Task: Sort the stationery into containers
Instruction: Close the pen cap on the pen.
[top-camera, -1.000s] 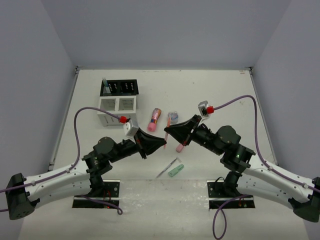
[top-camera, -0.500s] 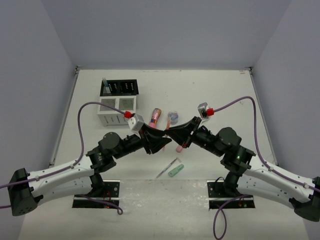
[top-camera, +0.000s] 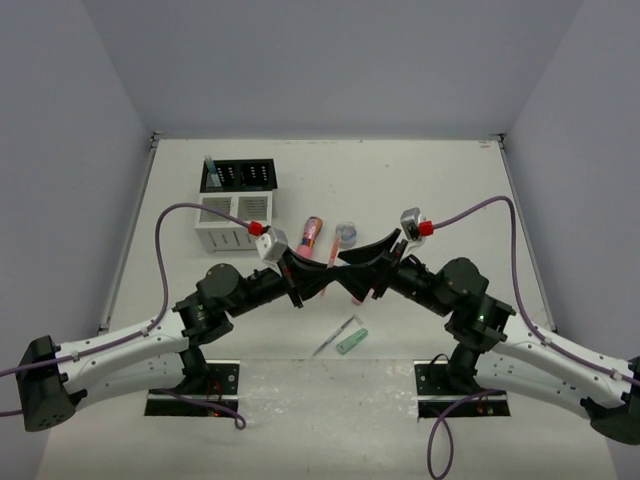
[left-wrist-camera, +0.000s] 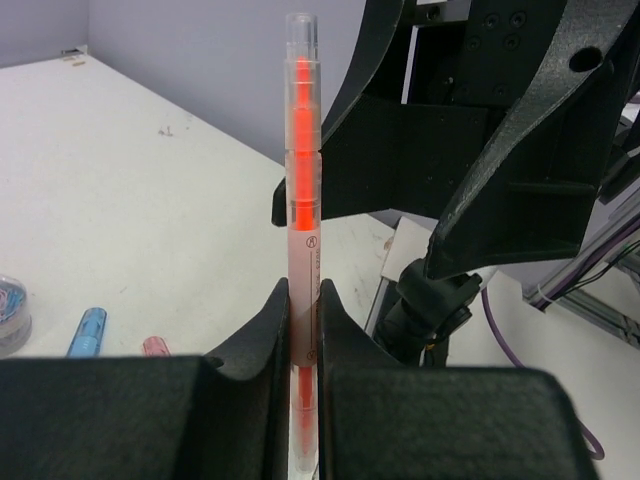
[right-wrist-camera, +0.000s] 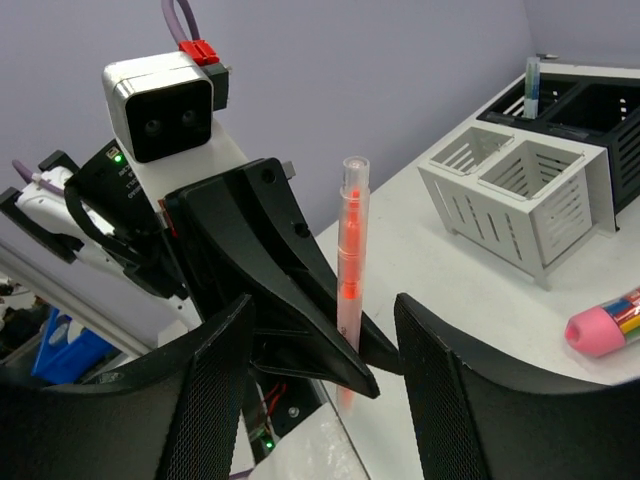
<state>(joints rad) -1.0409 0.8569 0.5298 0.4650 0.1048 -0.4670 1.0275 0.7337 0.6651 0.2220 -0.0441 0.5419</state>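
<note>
Pale lilac walls close in a matte white table (top-camera: 430, 190). Over its middle the left gripper (left-wrist-camera: 305, 310) is clenched on a slim translucent orange pen (left-wrist-camera: 302, 190). Its smooth black jaws pinch the lower barrel, and the clear cap end stands upright above them. Facing it, the right gripper (right-wrist-camera: 322, 305) is released: its broad, mesh-textured black fingers (right-wrist-camera: 205, 390) stand on either side of the pen, with a gap between each and the barrel. Farther back on the left sits the organiser, a black slotted grid rack (top-camera: 240, 175) joined to a lower white slatted box (top-camera: 232, 222) with two compartments. A thin bluish pen (top-camera: 211, 167) stands in the rack's far left slot. Just right of the box lie a pink patterned tube (top-camera: 311, 238) and a small round grey-blue roll (top-camera: 346, 233). Near the arm bases a thin grey pen (top-camera: 335, 336) lies beside a short green capsule-shaped piece (top-camera: 352, 341). In the left wrist view, a short blue capsule (left-wrist-camera: 88, 332) and a pink capsule (left-wrist-camera: 155, 346) lie flat
</note>
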